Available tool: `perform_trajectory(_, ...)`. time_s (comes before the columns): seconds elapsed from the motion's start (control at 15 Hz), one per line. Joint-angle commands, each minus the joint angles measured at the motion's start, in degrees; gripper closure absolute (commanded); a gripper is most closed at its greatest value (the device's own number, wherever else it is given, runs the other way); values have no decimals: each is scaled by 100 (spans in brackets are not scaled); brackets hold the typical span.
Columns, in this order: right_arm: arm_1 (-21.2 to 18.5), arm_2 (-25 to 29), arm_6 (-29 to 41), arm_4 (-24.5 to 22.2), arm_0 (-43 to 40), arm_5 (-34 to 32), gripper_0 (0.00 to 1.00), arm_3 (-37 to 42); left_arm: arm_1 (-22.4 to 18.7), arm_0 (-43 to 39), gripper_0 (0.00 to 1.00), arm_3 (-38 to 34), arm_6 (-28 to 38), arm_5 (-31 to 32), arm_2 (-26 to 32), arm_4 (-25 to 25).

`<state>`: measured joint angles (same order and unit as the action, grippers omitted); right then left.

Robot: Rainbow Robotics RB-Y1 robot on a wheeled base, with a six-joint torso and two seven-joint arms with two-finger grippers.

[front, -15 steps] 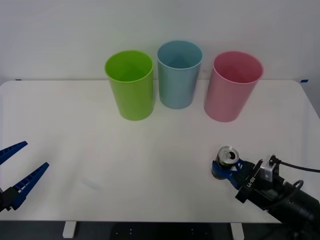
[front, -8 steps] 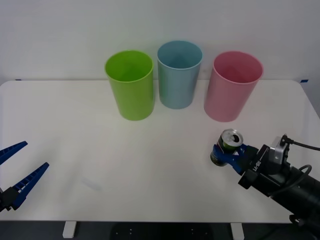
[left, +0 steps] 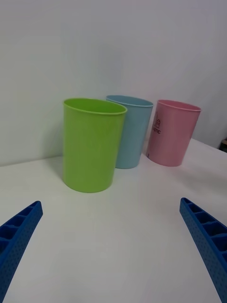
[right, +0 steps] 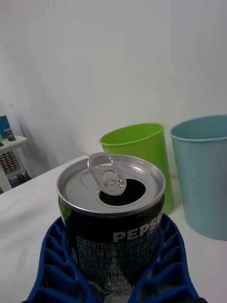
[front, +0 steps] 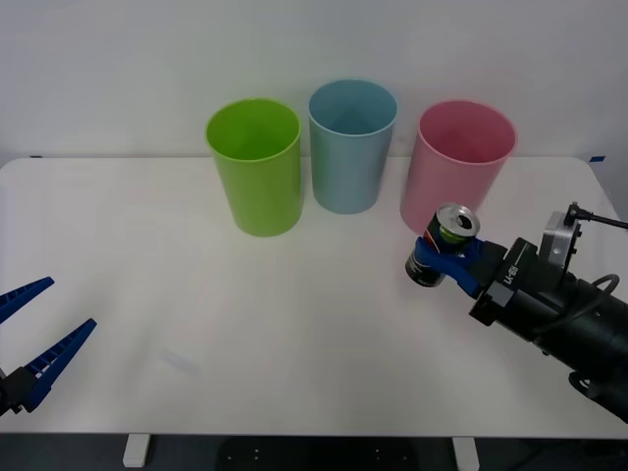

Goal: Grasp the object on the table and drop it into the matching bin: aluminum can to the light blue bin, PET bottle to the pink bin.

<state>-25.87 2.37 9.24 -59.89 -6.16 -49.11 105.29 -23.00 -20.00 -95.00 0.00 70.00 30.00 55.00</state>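
Left gripper: you have it parked raised at the near left edge of the table, its blue ribbed fingers spread wide apart and holding nothing. In your left wrist view the two fingers sit at the two corners with bare tabletop between them.

Lime green bin: you see it upright at the far side of the table, the leftmost of three bins in a row, mouth open upward.

Light blue bin: it stands upright just beside the lime green bin, on its right and a little farther back. This is the middle bin of the row.

Pink bin: it stands upright at the right end of the row, near the light blue bin but with a gap between them.

Aluminum can: your can is lifted off the table, tilted slightly, hanging just in front of the pink bin's lower wall in the front view. Its silver top with the pull tab faces up and the opening is visible; the dark label reads "PEPSI" in your right wrist view.

Right gripper: you have it reaching in from the right side, its blue fingers clamped around the middle of the can on both sides.
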Motion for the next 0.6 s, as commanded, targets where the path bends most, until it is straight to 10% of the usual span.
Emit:
perform_trajectory(0.07,-85,1,368,-146,291,112,100,18,0,0,0,0,0,0,0,0)
perform_trajectory(0.6,-366,-790,826,-497,1020,1896,100,203,0,0,0,0,0,0,0,0)
